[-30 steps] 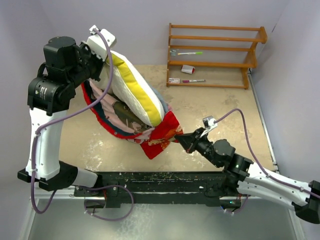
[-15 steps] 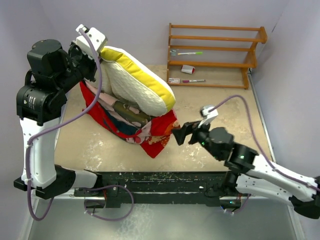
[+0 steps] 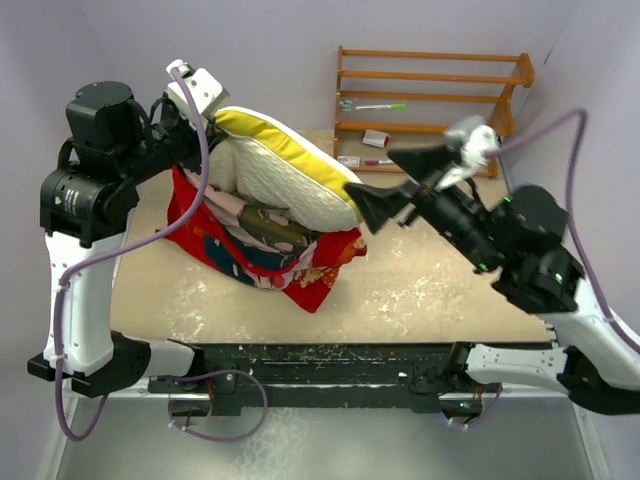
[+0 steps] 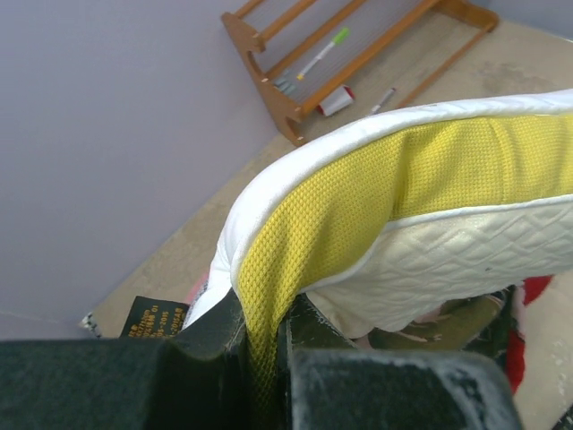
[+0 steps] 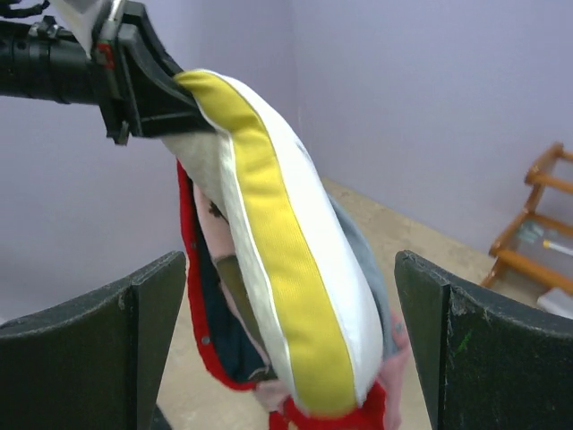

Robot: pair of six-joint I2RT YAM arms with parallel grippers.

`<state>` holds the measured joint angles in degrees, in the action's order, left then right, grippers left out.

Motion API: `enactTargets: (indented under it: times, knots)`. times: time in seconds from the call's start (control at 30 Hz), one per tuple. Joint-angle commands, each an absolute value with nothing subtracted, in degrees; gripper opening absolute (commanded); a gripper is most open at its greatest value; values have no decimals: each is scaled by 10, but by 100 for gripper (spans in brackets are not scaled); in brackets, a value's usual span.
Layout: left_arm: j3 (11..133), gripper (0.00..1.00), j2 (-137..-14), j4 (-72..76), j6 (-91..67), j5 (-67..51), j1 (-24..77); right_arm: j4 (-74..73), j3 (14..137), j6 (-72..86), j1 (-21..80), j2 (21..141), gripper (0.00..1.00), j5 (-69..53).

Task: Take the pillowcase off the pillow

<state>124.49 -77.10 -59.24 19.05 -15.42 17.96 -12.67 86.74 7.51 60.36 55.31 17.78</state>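
Lilac walls (image 3: 300, 40) close off a sandy beige table (image 3: 440, 290), with a low wooden rack (image 3: 440, 98) standing at the back. From my seat, the left gripper (image 3: 205, 125) sits high on the left. Its wrist camera shows the jaws pinched tight on the yellow mesh edge band at a corner of the plump cream-white quilted pillow (image 4: 448, 251). The band runs straight down into the slit between the two black fingers (image 4: 206, 336), and a small black tag (image 4: 152, 318) with yellow print sits just beside them.

The pillow hangs tilted from that grip, held corner up and the other end sloping down to the right. Its lower side is sunk in the red printed fabric pillowcase (image 3: 315, 280). The pillowcase hangs bunched under it with its mouth gaping, and I can see pale pink lining and a printed figure inside. The upper side of the pillow is bare.

The right gripper (image 3: 372, 172) is off the table at the pillow's right end, jaws spread wide and holding nothing. In the overhead view its lower fingertip is just beside the pillow's end, and I cannot tell whether it touches. Through the right wrist camera the yellow band runs up the middle of the gap between the two fingers (image 5: 98, 358). The pillow is ahead of them rather than between the pads, with red cloth below it.
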Motion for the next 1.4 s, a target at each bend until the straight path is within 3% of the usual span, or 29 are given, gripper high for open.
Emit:
enactTargets:
  times: [0.0,0.17,0.3,0.5,0.8,1.03,1.37]
  knots:
    - [1227,0,-758,-544,180,-259,176,-202,977,-19,606,671,100,110]
    - [1224,0,-772,-572,175,-321,177,-253,1085,-40,606,790,100,49]
    - [1226,0,-780,-585,168,-369,177,-284,1099,-43,606,843,100,49]
    - [1223,0,-770,-603,200,-374,177,-247,1043,-74,577,809,100,93]
    - [1184,0,-744,-599,228,-371,177,-254,1102,-116,574,784,100,59]
    - [1178,0,-736,-593,233,-367,177,-286,1086,-111,574,836,100,-69]
    - [1193,0,-723,-612,250,-372,177,-219,1072,-158,573,873,99,99]
